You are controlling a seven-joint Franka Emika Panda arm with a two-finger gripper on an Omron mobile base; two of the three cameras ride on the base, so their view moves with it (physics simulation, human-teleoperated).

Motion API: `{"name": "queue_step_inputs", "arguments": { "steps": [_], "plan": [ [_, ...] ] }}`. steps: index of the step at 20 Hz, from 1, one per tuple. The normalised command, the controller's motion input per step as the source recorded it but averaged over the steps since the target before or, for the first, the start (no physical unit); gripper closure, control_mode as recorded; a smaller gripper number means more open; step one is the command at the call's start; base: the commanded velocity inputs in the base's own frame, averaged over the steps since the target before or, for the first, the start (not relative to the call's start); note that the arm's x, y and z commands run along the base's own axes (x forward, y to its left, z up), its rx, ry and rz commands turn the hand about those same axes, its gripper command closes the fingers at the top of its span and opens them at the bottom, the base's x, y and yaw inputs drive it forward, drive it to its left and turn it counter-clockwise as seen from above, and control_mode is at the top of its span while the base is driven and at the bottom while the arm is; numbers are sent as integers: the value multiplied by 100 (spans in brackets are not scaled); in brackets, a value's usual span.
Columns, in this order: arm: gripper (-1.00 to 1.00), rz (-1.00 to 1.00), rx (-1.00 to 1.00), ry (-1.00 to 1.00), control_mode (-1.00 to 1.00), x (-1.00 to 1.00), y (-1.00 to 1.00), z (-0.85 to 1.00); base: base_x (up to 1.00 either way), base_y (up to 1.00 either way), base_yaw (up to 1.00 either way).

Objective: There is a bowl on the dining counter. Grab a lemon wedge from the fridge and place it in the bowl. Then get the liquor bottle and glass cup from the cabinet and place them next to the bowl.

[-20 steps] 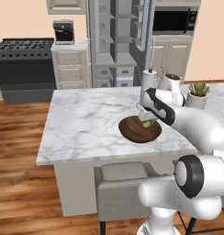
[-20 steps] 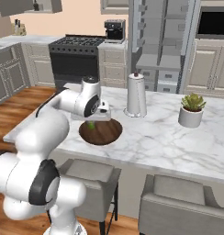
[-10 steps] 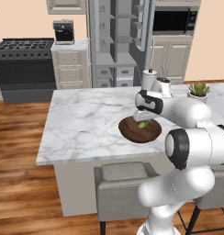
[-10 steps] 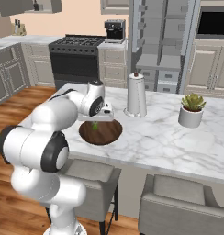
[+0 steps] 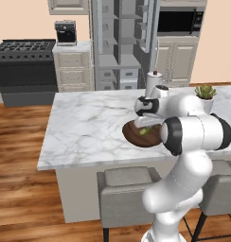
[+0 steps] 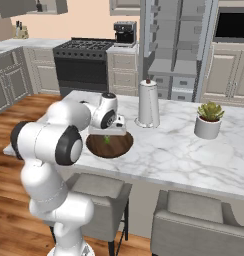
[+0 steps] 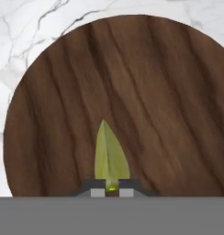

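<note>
So my gripper (image 7: 112,193) is pinched nearly all the way shut on the lemon wedge (image 7: 111,156), holding it by its narrow end while the pointed tip sticks out ahead of my fingertips. Straight below and ahead of them is the bowl (image 7: 169,92), dark wood, sitting on the dining counter (image 7: 22,41), so the wedge hangs right over the middle of it.

Handling-wise I'd guess this thing is super light and a bit squishy, probably slick on the rind. The thin end I've got seems like the right spot, but squeeze much harder and it could squirt out sideways. The bowl is wide, so letting go here should be forgiving.

What I can't work out: whether the wedge already touches the wood or hangs just above it. From the base views my own arm covers only a bit of the bowl's edge and the wedge is just a small green speck. My fingertips are mostly cut off at the bottom edge too.
</note>
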Motion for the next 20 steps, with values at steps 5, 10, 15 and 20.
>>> {"name": "queue_step_inputs", "arguments": {
  "steps": [5, 10, 15, 20],
  "plan": [
    [100, 0, 0, 1, -100, 40, -1, -33, 0, 0, 0],
    [-100, 0, 0, 1, -100, 36, 0, -28, 0, 0, 0],
    [-100, 0, 0, 0, -100, 13, -11, -14, 0, 0, 0],
    [-100, 5, 0, -15, -100, -33, -7, 19, 0, 0, 0]
  ]
}}
